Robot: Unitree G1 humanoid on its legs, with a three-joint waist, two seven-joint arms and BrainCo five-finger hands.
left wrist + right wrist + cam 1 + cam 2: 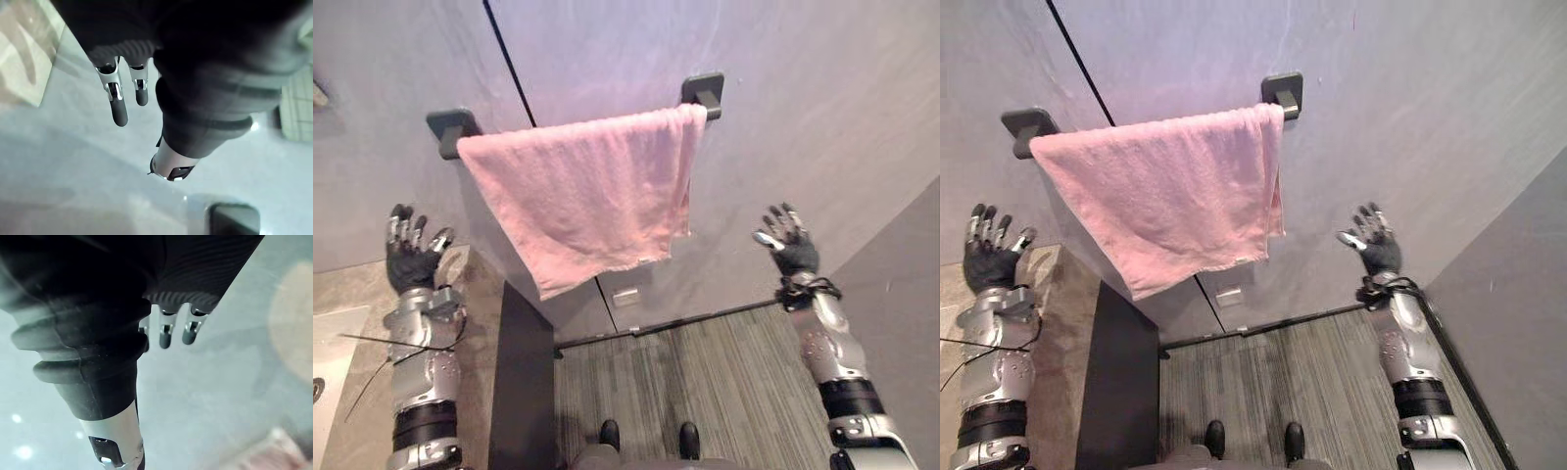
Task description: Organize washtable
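— Where's the towel?
— I see the pink towel [587,201] draped over the wall rail [705,95], with one corner hanging lower.
— And your hands?
— My left hand [408,257] and right hand [790,245] are up on either side of it, fingers spread, holding nothing.

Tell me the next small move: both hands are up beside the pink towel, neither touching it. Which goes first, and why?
Probably bring the left hand inward to the pink towel's low corner. The towel drapes crooked over the rail, its bottom edge slanting down toward that side. The left hand and the right hand are both open and apart from it.
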